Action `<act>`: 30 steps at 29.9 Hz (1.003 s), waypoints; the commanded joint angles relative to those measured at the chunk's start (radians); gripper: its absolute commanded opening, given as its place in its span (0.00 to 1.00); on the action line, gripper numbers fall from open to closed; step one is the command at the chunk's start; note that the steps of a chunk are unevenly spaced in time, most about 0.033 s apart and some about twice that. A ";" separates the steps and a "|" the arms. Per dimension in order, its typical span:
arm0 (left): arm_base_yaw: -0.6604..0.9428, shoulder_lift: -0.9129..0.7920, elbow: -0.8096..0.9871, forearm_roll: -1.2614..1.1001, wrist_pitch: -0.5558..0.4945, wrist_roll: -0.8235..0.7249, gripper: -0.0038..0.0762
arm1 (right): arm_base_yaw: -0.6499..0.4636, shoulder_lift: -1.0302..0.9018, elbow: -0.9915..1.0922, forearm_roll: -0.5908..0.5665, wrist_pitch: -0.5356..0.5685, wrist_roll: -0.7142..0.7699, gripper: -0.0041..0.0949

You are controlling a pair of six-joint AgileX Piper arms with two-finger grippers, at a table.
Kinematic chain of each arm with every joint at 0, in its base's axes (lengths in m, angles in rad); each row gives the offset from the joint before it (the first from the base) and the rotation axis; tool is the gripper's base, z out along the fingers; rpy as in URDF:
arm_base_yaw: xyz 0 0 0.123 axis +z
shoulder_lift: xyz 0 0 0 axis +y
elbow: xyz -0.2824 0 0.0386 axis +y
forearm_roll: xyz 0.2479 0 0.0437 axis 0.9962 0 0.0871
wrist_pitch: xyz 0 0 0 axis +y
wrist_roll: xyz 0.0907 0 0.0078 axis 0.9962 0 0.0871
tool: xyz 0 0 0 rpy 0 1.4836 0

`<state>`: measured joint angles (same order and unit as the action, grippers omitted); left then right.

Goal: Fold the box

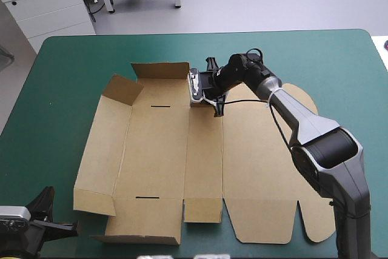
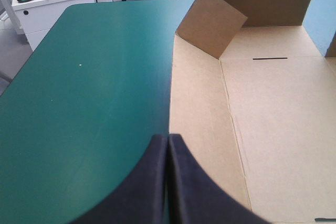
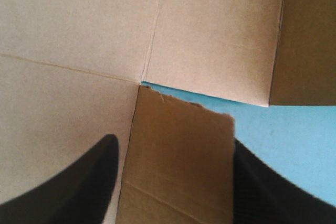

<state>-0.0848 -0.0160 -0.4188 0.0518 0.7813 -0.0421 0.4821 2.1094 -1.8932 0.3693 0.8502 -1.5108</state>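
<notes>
Right gripper (image 3: 173, 140): fingers spread either side of the small flap (image 3: 178, 182), gripping nothing.
Table (image 1: 73, 59): teal-green cover, bears the sheet.
Box (image 1: 182, 156): brown board lying open about the table's centre, long axis 9 to 3 o'clock.
Small flap: on the box's 12 o'clock edge, directly between the right fingers. Judged the next fold, and the right arm is much the nearer.
Left gripper (image 2: 168, 182): fingers pressed together, off the box's 7 o'clock corner, well apart from that flap.

Matt brown board box (image 1: 157, 162); smooth teal-green table cover (image 1: 79, 71).
</notes>
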 commanded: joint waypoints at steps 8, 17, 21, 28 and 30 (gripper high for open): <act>-0.002 -0.014 -0.022 -0.005 -0.081 -0.005 0.04 | -0.001 -0.109 -0.035 0.025 -0.059 0.463 0.55; -0.002 -0.014 -0.022 -0.008 -0.081 0.003 0.17 | -0.005 -0.245 -0.035 -0.247 -0.113 0.979 0.04; -0.002 -0.014 -0.022 -0.008 -0.082 0.003 0.50 | -0.035 -0.271 -0.034 -0.289 -0.092 1.207 0.04; -0.002 -0.014 -0.018 -0.008 -0.090 0.001 0.82 | -0.125 -0.308 0.030 -0.289 0.061 1.334 0.04; -0.002 -0.014 -0.018 -0.008 -0.090 0.001 0.82 | -0.149 -0.345 0.097 -0.267 0.042 1.338 0.04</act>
<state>-0.0848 -0.0160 -0.4176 0.0510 0.7702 -0.0409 0.3653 1.8645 -1.8358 0.0863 0.9250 -0.1882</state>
